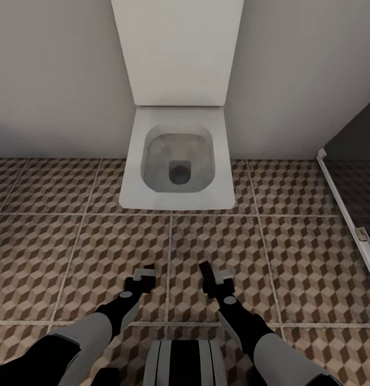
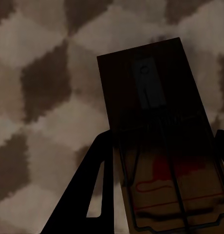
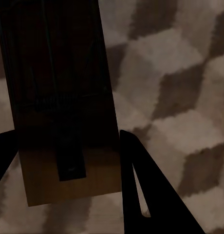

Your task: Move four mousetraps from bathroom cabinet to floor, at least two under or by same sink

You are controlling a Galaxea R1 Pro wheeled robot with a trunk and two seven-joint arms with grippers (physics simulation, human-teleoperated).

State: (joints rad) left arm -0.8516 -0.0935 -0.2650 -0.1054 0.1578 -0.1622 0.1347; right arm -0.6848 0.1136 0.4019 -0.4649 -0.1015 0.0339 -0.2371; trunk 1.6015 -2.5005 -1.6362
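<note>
Over the cube-patterned bathroom floor, both grippers hang low in front of a white toilet. My left gripper is shut on a mousetrap, a brown board with a dark wire and a red spot, held between the dark fingers. The floor tiles show close behind it. Between the fingers of my right gripper a second mousetrap is clamped, its board dark with a metal tab at one end. The cabinet and the bathroom sink are out of view.
The white square toilet with its tall cistern stands against the grey wall straight ahead. At the right a white-framed glass shower door borders the dark shower floor. Open tiles lie to the left and right of the arms.
</note>
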